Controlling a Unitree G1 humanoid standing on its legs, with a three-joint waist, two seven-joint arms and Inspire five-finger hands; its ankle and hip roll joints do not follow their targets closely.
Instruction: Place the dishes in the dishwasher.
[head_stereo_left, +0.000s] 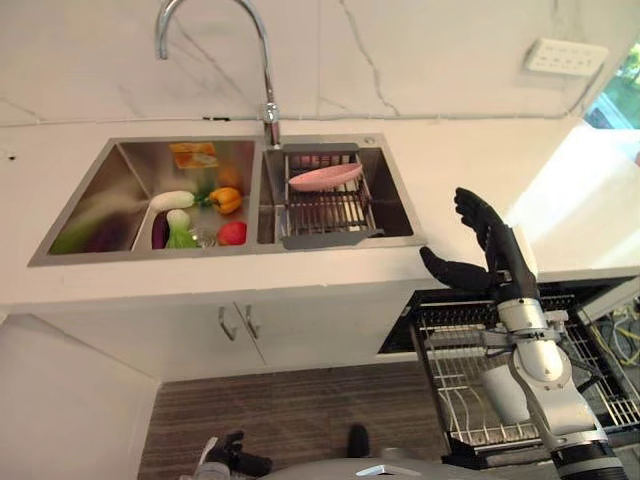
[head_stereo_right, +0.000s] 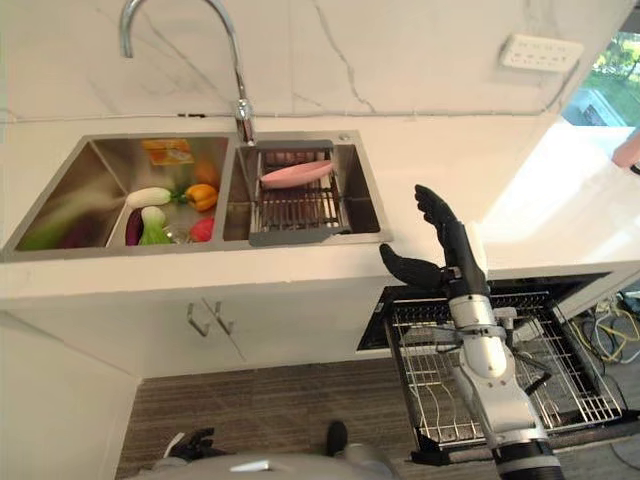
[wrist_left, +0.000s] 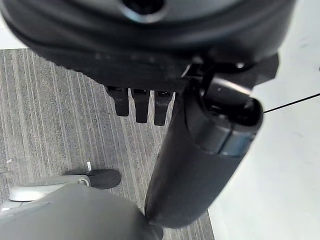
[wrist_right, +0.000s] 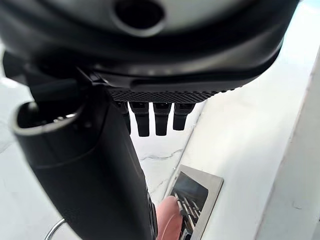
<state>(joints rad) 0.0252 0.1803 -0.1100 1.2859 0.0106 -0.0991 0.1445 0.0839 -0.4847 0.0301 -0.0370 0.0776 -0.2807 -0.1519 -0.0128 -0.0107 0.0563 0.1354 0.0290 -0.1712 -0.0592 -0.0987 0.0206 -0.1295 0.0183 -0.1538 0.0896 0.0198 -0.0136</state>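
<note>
Pink dish (head_stereo_left: 325, 177) lying across the wire drying rack (head_stereo_left: 330, 208) in the right basin of the steel sink (head_stereo_left: 85, 195), not yet lifted. Under the gooseneck tap (head_stereo_left: 262, 70), just behind the rack. Left basin taken up with toy produce: orange pepper (head_stereo_left: 226, 199), red tomato (head_stereo_left: 232, 233), white radish (head_stereo_left: 171, 200), plus an orange packet (head_stereo_left: 194, 155) at the back.

Right hand (head_stereo_left: 480, 245) raised over the white counter's (head_stereo_left: 450, 160) front edge, near the sink's right corner, apart from the dish. Fingers straight and spread wide, thumb out, nothing held. Same seen from its wrist: fingers extended, pink rim (wrist_right: 167, 220) and rack ahead.

Dishwasher rack (head_stereo_right: 560, 385) pulled out below the counter on the right; wire basket mostly bare, something white (head_stereo_left: 505, 392) partly hidden behind the forearm, not identifiable.

Left hand (wrist_left: 142, 105) low over the wood-grain floor (wrist_left: 45, 115), fingers relaxed, empty.

Judged early: dishwasher open and ready, reach under way, grasp, carry and placing all left.
</note>
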